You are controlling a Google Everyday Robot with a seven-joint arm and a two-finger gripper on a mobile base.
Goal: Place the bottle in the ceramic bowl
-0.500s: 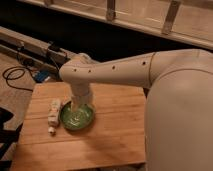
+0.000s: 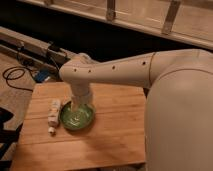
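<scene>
The slim whitish-cream bottle (image 2: pixel 53 116) lies on its side on the wooden table (image 2: pixel 110 140), just left of the green ceramic bowl (image 2: pixel 77 117), with its small cap pointing toward the front edge. It rests close beside the bowl's left rim. My gripper (image 2: pixel 76 107) hangs from the white arm straight down over the bowl, its tip well above the bowl's rim. The wrist hides the back part of the bowl. The gripper holds nothing that I can see.
The table's left edge is near the bottle. Black cables (image 2: pixel 15 77) and a blue object (image 2: pixel 42 76) lie on the floor at the left. A dark rail (image 2: pixel 30 47) runs behind the table. My white arm body (image 2: pixel 180 115) fills the right side.
The arm stays over the bowl and has barely shifted. The bottle and bowl have not moved.
</scene>
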